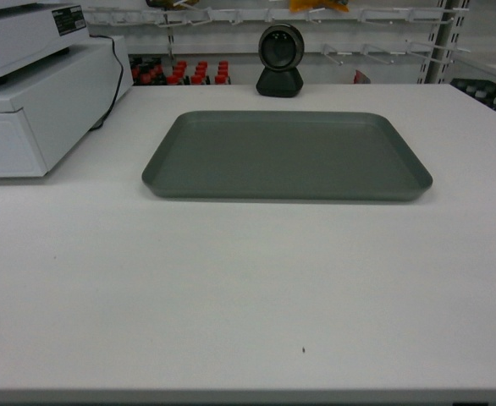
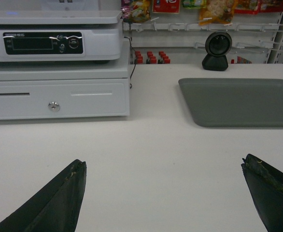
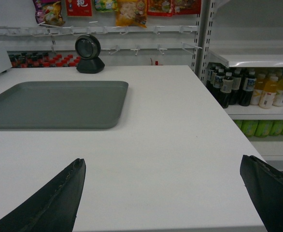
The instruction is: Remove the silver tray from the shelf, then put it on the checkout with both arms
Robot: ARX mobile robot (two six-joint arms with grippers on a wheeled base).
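Tray [image 1: 287,156] lay flat on the desk [image 1: 231,288], long axis left-right, far of both spread, empty pincers [image 2: 163,193] [image 3: 163,193], between them.

Legible text on a red snack packet.

A: How many trays?
B: One large matte grey-silver tray [image 1: 287,156] on one white counter top [image 1: 231,288].
A: And the devices?
B: One round black scanner on a stand [image 1: 280,61], one white cash register with drawer [image 2: 54,63].
A: Grippers?
B: Two, each showing two black fingers [image 2: 59,203] [image 3: 54,203].
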